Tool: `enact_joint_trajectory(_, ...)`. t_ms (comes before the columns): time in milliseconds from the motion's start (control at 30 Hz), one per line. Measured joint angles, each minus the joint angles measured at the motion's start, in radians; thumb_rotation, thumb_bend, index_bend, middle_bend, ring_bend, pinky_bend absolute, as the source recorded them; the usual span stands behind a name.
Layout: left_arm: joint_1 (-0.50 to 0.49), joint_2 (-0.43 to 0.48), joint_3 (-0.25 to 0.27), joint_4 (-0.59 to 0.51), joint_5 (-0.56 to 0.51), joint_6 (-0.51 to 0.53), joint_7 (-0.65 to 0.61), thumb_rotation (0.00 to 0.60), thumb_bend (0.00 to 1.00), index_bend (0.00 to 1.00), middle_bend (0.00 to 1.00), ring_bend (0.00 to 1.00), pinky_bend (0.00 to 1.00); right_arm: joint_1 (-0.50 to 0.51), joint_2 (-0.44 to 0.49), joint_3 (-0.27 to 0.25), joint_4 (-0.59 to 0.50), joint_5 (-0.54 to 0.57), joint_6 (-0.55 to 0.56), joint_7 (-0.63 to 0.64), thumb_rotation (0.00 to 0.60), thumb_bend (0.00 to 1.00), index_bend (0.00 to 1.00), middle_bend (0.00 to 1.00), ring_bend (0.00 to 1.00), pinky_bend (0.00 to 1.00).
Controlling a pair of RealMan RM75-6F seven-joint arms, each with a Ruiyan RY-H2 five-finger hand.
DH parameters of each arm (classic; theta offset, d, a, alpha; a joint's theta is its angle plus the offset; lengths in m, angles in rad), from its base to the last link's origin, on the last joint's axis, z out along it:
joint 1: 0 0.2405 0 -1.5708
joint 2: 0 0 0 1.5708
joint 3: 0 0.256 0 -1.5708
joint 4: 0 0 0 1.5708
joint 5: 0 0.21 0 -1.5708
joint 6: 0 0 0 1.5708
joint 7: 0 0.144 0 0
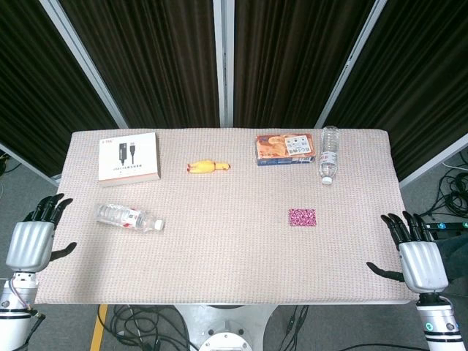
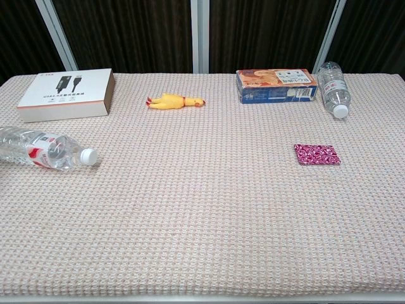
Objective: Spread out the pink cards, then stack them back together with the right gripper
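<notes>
Pink cards [image 1: 302, 217] lie squared in thin flat stack: light, slick, likely fan easily. You press top with right hand [image 1: 418, 259] fingertips, slide sideways. Both hands empty, fingers spread; left hand [image 1: 33, 238] idle.

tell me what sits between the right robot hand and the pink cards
Nothing: only bare woven tablecloth lies between the right robot hand and the pink cards, as the head view shows.

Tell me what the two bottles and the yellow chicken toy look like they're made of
Both bottles: clear, glossy plastic; the cloth shows through them, and each has a white cap. Chicken toy: probably rubber or soft vinyl, given its smooth, uniformly yellow moulded body, though the pictures can't confirm softness.
</notes>
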Motion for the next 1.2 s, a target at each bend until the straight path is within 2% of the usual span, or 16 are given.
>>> enact_joint_trajectory(367, -0.005, 0.002, 0.003, 0.003, 0.003, -0.008, -0.013, 0.6, 0.06, 0.22, 0.23, 0.16, 0.38, 0.001, 0.005, -0.003, -0.013, -0.011, 0.003, -0.012, 0.399, 0.0, 0.12, 0.13, 0.01, 0.04)
enact_joint_trajectory(567, -0.006, 0.005, 0.005, 0.0, -0.007, -0.019, -0.023, 0.6, 0.06, 0.22, 0.23, 0.16, 0.38, 0.013, 0.009, -0.006, -0.015, -0.016, -0.02, -0.021, 0.431, 0.0, 0.12, 0.13, 0.01, 0.04)
enact_joint_trajectory(667, -0.008, 0.006, 0.003, 0.002, -0.01, -0.021, -0.025, 0.6, 0.06, 0.22, 0.23, 0.16, 0.38, 0.019, 0.016, 0.0, -0.012, -0.008, -0.026, -0.021, 0.439, 0.05, 0.12, 0.15, 0.04, 0.04)
enact_joint_trajectory(733, -0.008, 0.006, 0.005, 0.001, -0.01, -0.023, -0.026, 0.6, 0.06, 0.22, 0.23, 0.16, 0.38, 0.029, 0.023, 0.007, -0.012, 0.002, -0.041, -0.023, 0.462, 0.14, 0.12, 0.2, 0.09, 0.05)
enact_joint_trajectory(767, -0.008, 0.007, 0.006, -0.001, -0.01, -0.024, -0.026, 0.6, 0.06, 0.22, 0.23, 0.16, 0.38, 0.035, 0.027, 0.011, -0.013, 0.007, -0.051, -0.025, 0.484, 0.21, 0.13, 0.24, 0.15, 0.11)
enact_joint_trajectory(833, -0.007, 0.01, 0.006, -0.009, -0.011, -0.023, -0.023, 0.6, 0.06, 0.22, 0.23, 0.16, 0.38, 0.051, 0.036, 0.021, -0.02, 0.028, -0.08, -0.034, 0.54, 0.32, 0.15, 0.34, 0.31, 0.3)
enact_joint_trajectory(867, -0.007, 0.011, 0.006, -0.012, -0.011, -0.02, -0.02, 0.6, 0.06, 0.22, 0.23, 0.16, 0.38, 0.059, 0.039, 0.025, -0.024, 0.039, -0.096, -0.04, 0.572, 0.39, 0.18, 0.42, 0.45, 0.46)
enact_joint_trajectory(900, -0.006, 0.012, 0.006, -0.015, -0.008, -0.015, -0.017, 0.6, 0.06, 0.22, 0.23, 0.16, 0.38, 0.071, 0.043, 0.031, -0.031, 0.057, -0.12, -0.047, 0.587, 0.43, 0.19, 0.47, 0.53, 0.53)
enact_joint_trajectory(1000, -0.003, 0.013, 0.008, -0.021, 0.0, -0.007, -0.012, 0.6, 0.06, 0.22, 0.23, 0.16, 0.38, 0.11, 0.047, 0.048, -0.043, 0.113, -0.196, -0.077, 0.6, 0.51, 0.22, 0.73, 0.78, 0.79)
enact_joint_trajectory(1067, -0.003, 0.014, 0.009, -0.022, -0.001, -0.009, -0.011, 0.6, 0.06, 0.22, 0.23, 0.16, 0.38, 0.14, 0.044, 0.06, -0.047, 0.157, -0.245, -0.108, 0.6, 0.52, 0.22, 0.85, 0.9, 0.91)
enact_joint_trajectory(1200, -0.004, 0.015, 0.011, -0.027, 0.003, -0.01, -0.007, 0.6, 0.06, 0.22, 0.23, 0.16, 0.38, 0.213, 0.037, 0.089, -0.053, 0.3, -0.374, -0.169, 0.6, 0.44, 0.22, 0.91, 0.94, 0.95)
